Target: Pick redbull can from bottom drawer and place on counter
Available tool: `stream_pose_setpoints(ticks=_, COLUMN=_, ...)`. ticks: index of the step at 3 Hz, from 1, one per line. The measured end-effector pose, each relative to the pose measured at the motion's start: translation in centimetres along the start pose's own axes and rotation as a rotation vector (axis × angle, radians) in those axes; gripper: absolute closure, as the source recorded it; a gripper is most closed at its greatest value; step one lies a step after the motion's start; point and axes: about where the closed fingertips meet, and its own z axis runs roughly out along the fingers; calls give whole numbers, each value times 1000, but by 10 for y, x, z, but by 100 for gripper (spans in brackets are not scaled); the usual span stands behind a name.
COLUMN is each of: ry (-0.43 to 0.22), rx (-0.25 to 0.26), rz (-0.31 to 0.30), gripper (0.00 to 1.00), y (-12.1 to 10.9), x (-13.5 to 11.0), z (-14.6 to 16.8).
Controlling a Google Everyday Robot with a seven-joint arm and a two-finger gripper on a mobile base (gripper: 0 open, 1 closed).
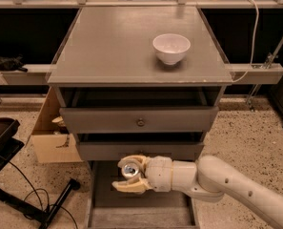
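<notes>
One leftward-reaching claw point(123, 173) clasps redbull can point(130, 168) over bottom drawer point(136, 208).

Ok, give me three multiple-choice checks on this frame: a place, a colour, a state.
1. The redbull can is: A on the floor; B over the open bottom drawer; C in the cardboard box.
2. The bowl on the counter is: A white; B red; C black.
3. The gripper is: A open and empty; B shut on the can; C out of view.
Key: 1 B, held up above the drawer's tray; 2 A, plainly white; 3 B, its fingers close around the can.
</notes>
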Motion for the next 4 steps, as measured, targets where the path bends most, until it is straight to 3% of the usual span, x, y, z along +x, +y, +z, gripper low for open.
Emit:
stream_pose_setpoints(ticks=1, ry=-22, rx=-70, rz=-50, gripper=100, y=24, x=-115, z=2)
stream_pose_setpoints(ticks=2, ry=0, rx=-19, rz=-123, gripper=100, y=-10, x=-218, z=7)
stream_pose_setpoints(ticks=3, ry=19, rx=86, rz=-144, gripper=100, y=-68, x=-286, z=30)
stream_pose_setpoints(ticks=4, ry=-1, rx=174, rz=-130, gripper=100, y=-136, x=-319, z=49)
